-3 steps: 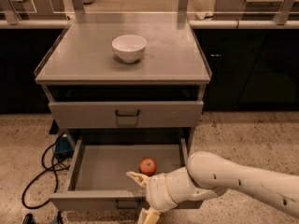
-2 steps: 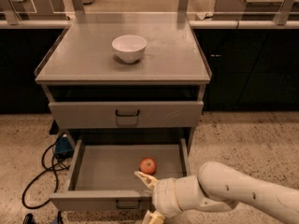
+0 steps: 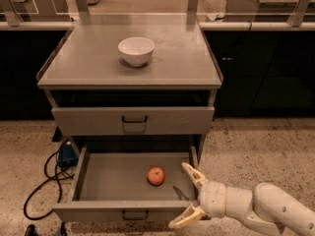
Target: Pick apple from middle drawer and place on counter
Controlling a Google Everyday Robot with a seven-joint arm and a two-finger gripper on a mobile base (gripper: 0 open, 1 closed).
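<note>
The counter (image 3: 182, 58) looked like smooth grey metal with a soft gloss, and the white bowl (image 3: 136, 50) on it seemed glazed ceramic. The middle drawer (image 3: 113, 181) was the same grey metal, matt inside. The apple (image 3: 156, 175) had smooth, faintly shiny red-orange skin. The gripper (image 3: 189, 196), at the apple's four o'clock, had cream, plastic-looking fingers (image 3: 193, 172) spread wide on a glossy white arm (image 3: 266, 208). The floor (image 3: 256, 146) at three o'clock looked speckled and rough, the cable (image 3: 37, 191) at nine o'clock black and rubbery

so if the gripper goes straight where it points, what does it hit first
Probably the apple in the drawer: the open gripper at lower right points left toward it, though depth is unclear.
</note>
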